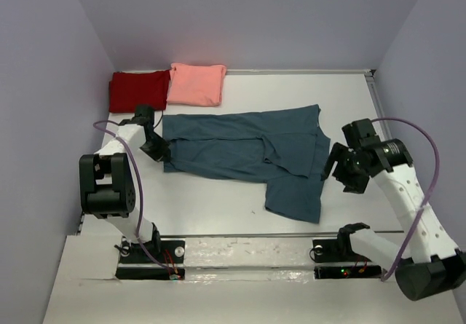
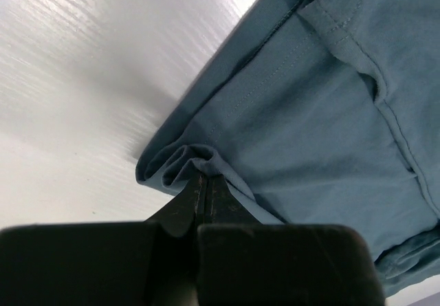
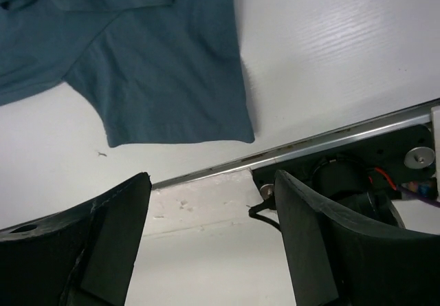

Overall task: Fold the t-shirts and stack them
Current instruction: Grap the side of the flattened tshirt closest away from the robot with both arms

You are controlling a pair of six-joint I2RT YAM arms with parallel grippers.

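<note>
1. Teal t-shirt (image 1: 247, 153) lies on the surface (image 1: 218, 200); left end effector (image 2: 204, 182) pinches its edge (only a small bunch), so it may slip.
2. Right end effector (image 3: 212, 179) is spread, empty; one-sided pulling could skew the fold.

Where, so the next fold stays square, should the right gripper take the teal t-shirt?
Probably grip the teal t-shirt at its right-hand edge, above the sleeve pointing toward the arms, approached low from the right: it lies flat facing the open right gripper, opposite the bunched edge the left gripper pinches.
</note>
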